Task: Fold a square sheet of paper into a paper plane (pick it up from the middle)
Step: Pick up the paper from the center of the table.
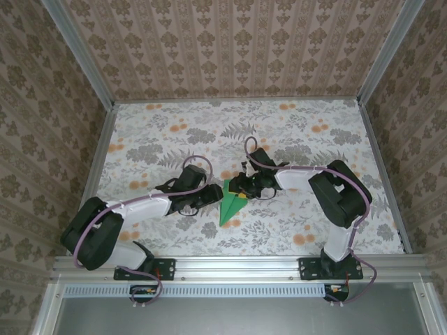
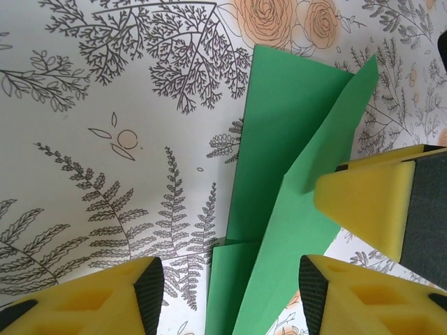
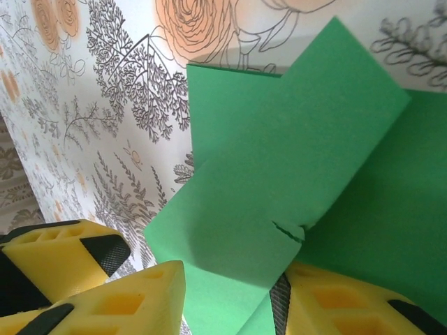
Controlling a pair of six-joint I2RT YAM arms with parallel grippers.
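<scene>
Covering paper plane upper end | right tool | grip unclear

bright, even light; soft shadows

Thin bright green folded paper: smooth, matt, with sharp creases.
White table cover with grey ferns and orange flowers: flat, smooth, matt, like printed paper or cloth, hard to tell which.
Chunky yellow fingers: matt plastic, a little grainy.
Black pads on their inner faces: rubbery, ribbed, rough.
Black robot arm shells: hard plastic, a bit shiny.
Silver rails round the table: bare metal, softly shiny.
Brown patterned walls: matt, like wallpaper.
</scene>
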